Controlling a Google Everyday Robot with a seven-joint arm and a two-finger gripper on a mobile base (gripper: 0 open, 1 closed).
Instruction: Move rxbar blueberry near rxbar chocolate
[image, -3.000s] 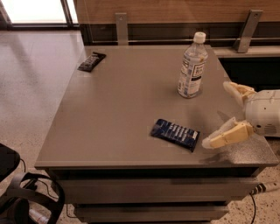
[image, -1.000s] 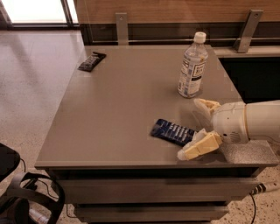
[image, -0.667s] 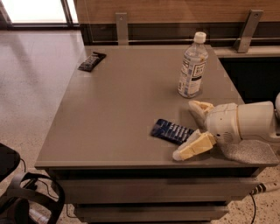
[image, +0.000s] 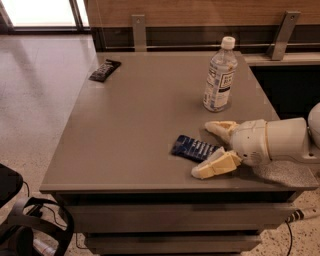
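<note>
Rxbar blueberry (image: 194, 148) — lay flat on the grey table (image: 135, 115), lower centre-right of the frame, dark blue wrapper with pale lettering facing up, long side slanting slightly down to the right. Sat near the table's front edge.

Gripper (image: 201, 149) — reached in from the right edge of the frame on a white arm, low over the tabletop. Held its pale fingers (image: 216, 165) spread wide apart, one just above the bar's right end in the picture, the other just below it. Gripped nothing; could not tell whether either finger touched the wrapper.

Rxbar chocolate (image: 105, 70) lay at the table's upper left corner, well apart from the blue bar.

Water bottle (image: 219, 75) stood upright with its white cap on, upper right of the table, near the upper finger but apart from it.
</note>
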